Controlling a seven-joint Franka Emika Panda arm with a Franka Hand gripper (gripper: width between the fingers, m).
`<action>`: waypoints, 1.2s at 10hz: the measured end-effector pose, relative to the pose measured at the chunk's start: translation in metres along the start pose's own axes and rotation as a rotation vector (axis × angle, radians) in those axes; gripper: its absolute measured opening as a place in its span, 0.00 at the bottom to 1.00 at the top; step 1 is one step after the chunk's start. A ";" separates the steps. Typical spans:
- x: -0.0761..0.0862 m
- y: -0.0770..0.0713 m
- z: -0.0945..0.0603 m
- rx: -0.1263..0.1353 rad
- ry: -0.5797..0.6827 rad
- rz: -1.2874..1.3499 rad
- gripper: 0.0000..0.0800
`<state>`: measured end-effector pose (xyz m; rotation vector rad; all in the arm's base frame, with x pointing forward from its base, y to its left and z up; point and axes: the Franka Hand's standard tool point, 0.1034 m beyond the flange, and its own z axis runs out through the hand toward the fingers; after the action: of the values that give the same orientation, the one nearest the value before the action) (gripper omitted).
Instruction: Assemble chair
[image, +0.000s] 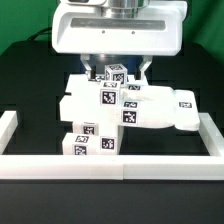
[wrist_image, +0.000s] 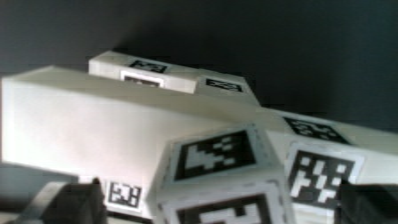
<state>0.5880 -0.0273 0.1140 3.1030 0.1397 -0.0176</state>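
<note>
The chair lies in matte-white tagged parts on the black table. In the exterior view a wide flat slab (image: 155, 108) lies in the middle, with a tagged stack (image: 90, 142) in front of it. A small tagged block (image: 116, 75) stands at the slab's far edge. My gripper (image: 118, 70) hangs over this block with a finger on either side. In the wrist view the block (wrist_image: 222, 165) fills the space between the dark fingers (wrist_image: 71, 200), with a gap showing beside it. The slab (wrist_image: 107, 110) lies beyond. The gripper (wrist_image: 222, 205) is open.
A low white border wall (image: 110, 166) runs along the front, with side walls at the exterior view's left (image: 8, 125) and right (image: 212, 130). The robot's white body (image: 115, 30) hangs over the back of the table.
</note>
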 end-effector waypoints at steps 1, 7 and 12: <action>0.000 0.001 0.000 0.000 0.000 -0.023 0.81; 0.000 0.000 0.001 0.009 -0.001 0.073 0.35; -0.001 0.001 0.002 0.041 -0.002 0.559 0.36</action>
<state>0.5875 -0.0285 0.1123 3.0587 -0.7304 -0.0077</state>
